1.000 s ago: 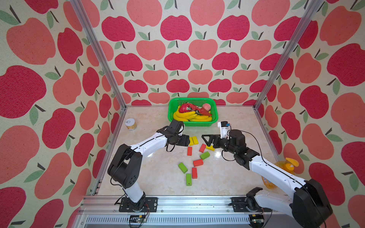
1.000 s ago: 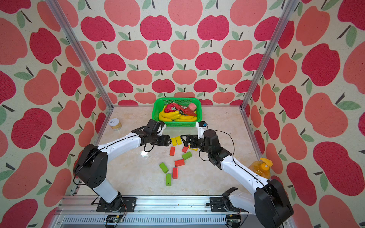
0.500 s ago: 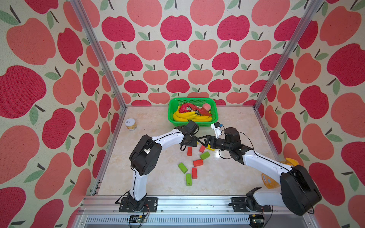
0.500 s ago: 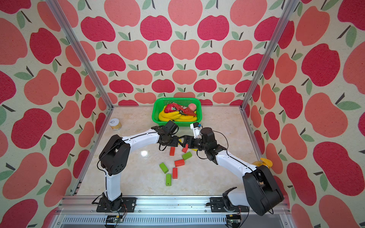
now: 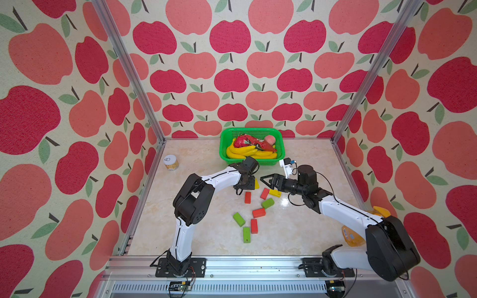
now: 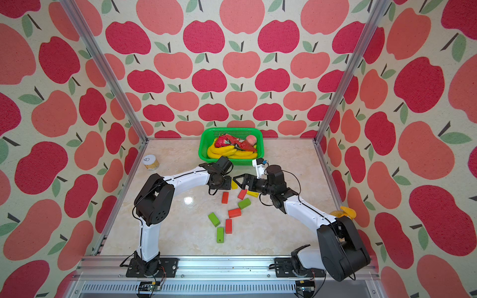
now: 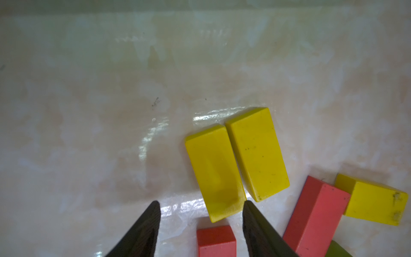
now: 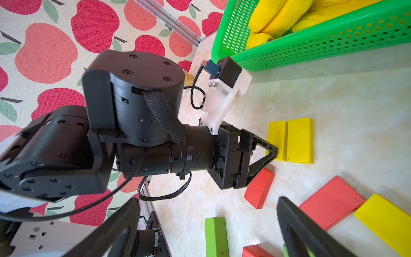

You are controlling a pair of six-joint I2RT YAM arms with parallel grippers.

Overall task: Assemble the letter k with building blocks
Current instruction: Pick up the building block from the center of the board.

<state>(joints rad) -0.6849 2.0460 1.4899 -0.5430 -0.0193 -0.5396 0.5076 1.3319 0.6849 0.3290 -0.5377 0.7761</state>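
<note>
While they lie loose, blocks (image 5: 246,234): red, green, yellow; scattered flat, in front of basket (image 5: 271,161).
Handling: likely light, hard, smooth; pinch across long sides, mid-length.
Left gripper (image 7: 200,203): jaws apart, empty, at yellow block (image 7: 214,173), nearer basket.
Right gripper (image 8: 208,200): spread wide, empty.

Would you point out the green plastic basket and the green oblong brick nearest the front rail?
green plastic basket (image 5: 268,161): in a top view, front wall.
green oblong brick (image 5: 246,234): in a top view, top face.

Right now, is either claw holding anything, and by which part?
Nothing is held. Left gripper: open at one end of a yellow block; right gripper: open, empty.
</note>
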